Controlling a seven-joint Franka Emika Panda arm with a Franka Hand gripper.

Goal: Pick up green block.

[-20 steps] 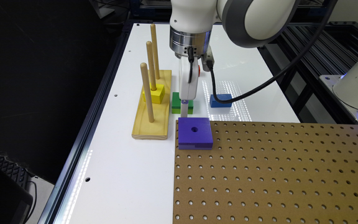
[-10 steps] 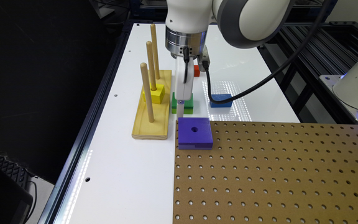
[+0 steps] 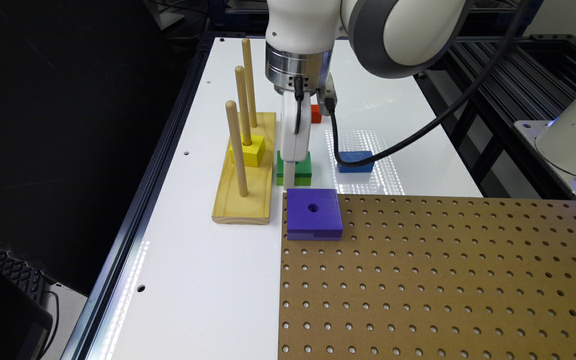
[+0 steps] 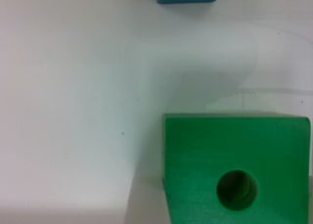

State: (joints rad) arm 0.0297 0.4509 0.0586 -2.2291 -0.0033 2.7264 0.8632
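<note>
Descent has carried the white gripper [image 3: 293, 167] down onto the flat square green wooden block [image 3: 301, 168], jaw state indiscernible, so grasping seems imminent.

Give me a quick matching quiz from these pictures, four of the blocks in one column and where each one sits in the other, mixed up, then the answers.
Things:
1. green block
2. purple block
3. yellow block
4. blue block

Places:
A. threaded on the middle peg of the wooden peg base
B. on the corner of the brown pegboard
C. under the gripper
D. on the white table, beside the black cable

Pairs: 1-C, 2-B, 3-A, 4-D
</note>
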